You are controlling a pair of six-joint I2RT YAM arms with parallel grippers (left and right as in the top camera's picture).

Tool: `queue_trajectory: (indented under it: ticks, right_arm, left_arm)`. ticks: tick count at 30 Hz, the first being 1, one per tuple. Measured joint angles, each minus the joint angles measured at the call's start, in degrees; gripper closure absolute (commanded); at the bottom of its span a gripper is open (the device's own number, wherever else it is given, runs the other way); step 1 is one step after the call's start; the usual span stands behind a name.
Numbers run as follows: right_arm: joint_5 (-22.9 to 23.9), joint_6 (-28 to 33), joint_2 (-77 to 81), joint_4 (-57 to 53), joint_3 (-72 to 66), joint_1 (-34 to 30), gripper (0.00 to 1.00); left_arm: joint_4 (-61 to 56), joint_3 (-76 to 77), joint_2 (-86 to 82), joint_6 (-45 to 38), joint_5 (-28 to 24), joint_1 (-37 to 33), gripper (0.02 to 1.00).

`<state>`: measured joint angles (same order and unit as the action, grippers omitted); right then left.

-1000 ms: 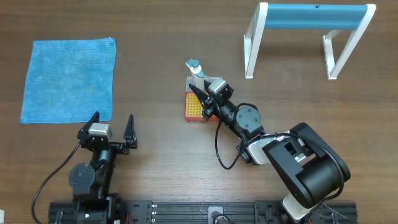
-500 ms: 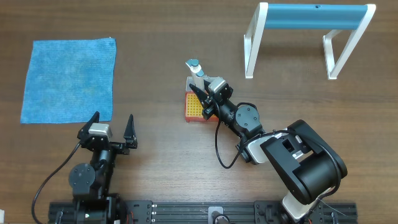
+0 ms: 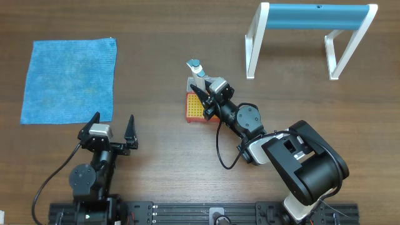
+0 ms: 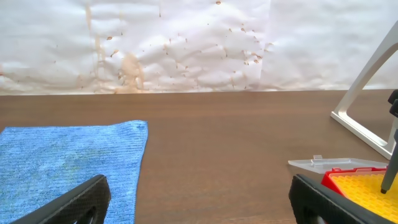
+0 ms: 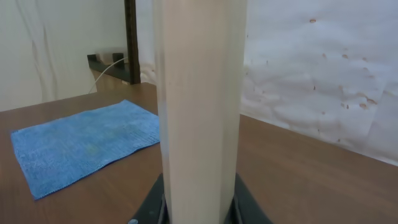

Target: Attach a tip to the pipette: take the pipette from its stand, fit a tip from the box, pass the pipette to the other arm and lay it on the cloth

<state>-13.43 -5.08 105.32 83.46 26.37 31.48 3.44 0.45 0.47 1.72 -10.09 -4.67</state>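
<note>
A pale upright shaft, apparently the pipette (image 5: 200, 106) body, stands clamped between the right end effector's (image 5: 200, 208) dark fingers. Beyond it the blue cloth (image 5: 81, 146) lies flat on the brown tabletop (image 5: 298, 180), near the edge meeting a wrinkled white backdrop (image 5: 323, 68).

On my wooden table (image 3: 156, 162) I see the blue cloth (image 3: 69, 80) lying flat at ten o'clock, the orange tip box (image 3: 195, 107) near the centre, and the white-legged stand (image 3: 315, 15) with its blue bar at two o'clock.
</note>
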Motion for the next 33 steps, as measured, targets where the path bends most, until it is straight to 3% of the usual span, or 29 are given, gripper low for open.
queue_trajectory:
  ticks: [33]
  right_arm:
    - [0.0,0.0,-1.4,-1.11,-1.05,0.0,0.919]
  left_arm:
    - [0.0,0.0,0.0,-0.02,0.0,0.0,0.091]
